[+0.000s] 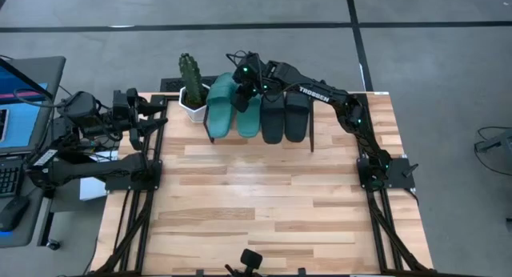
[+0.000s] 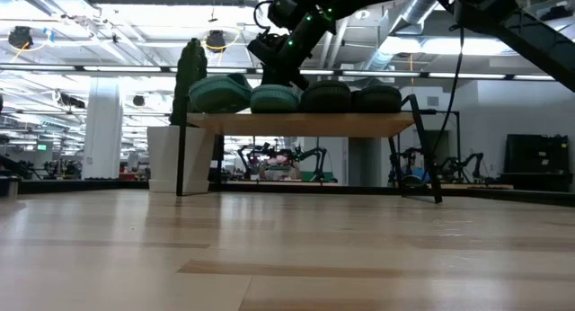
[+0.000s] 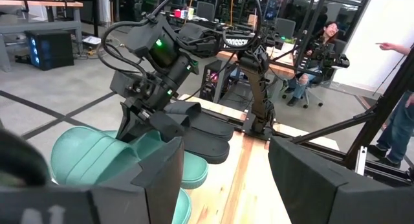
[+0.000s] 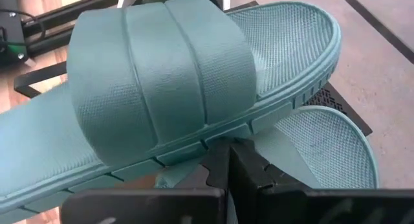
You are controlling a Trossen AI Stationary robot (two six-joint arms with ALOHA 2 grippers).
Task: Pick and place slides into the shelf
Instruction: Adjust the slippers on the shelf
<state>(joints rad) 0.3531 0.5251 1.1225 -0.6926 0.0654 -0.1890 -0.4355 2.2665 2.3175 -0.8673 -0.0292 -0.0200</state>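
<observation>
The left claw (image 1: 156, 109) waits at the tabletop's (image 1: 264, 205) far-left edge, its fingers (image 3: 330, 185) spread apart and gripping nothing. Right of it, a potted cactus (image 1: 190, 81) stands just beside the shelf (image 2: 305, 124) at the far side. On the shelf lie 4 slides in a row — 2 teal slides (image 1: 234, 107) to the left, 2 black slides (image 1: 286, 113) to the right. The right claw (image 1: 242, 91) is down between the 2 teal ones — fingers (image 4: 226, 169) shut together, clamped on nothing, with a teal sole's edge right at them.
</observation>
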